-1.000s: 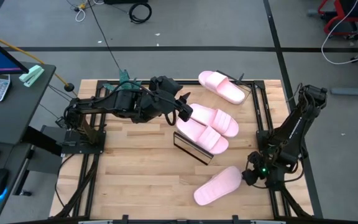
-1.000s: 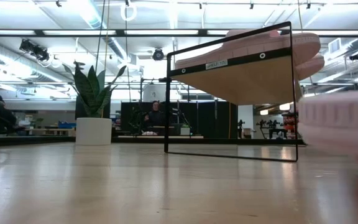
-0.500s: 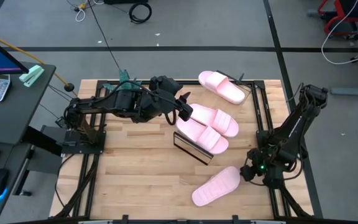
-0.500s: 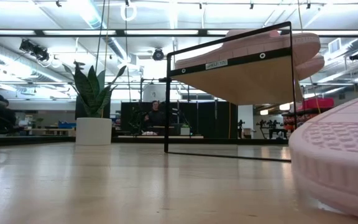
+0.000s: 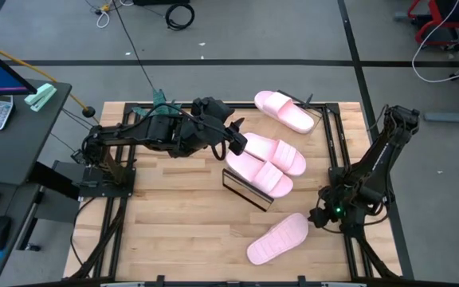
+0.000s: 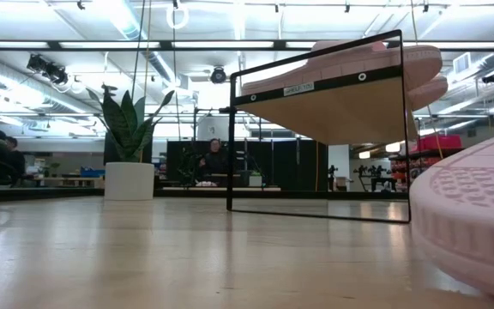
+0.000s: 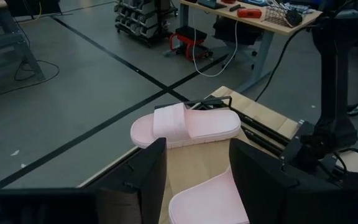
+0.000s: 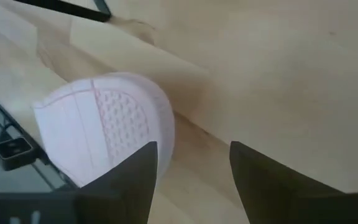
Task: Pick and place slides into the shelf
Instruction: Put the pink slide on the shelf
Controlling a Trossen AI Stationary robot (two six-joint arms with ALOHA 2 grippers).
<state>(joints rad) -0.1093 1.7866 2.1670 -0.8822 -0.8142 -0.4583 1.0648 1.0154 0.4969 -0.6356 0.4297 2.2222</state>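
Slides: two sit on the shelf [image 5: 249,194], a third slide [image 5: 284,111] lies at the table's far edge, and the fourth slide [image 5: 277,237] lies sole-up near my right gripper [image 5: 322,217], jaws spread, empty. I judge I should square up to its heel before closing. My left gripper [image 5: 237,142] hovers parted at the shelved pair. Shelf's small label is unreadable.

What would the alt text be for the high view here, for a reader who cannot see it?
Seen from above, two pink slides lie on the slanted shelf mid-table, with the left gripper at the heel of one. A third slide lies at the table's far edge, and a fourth lies near the front by the open right gripper.
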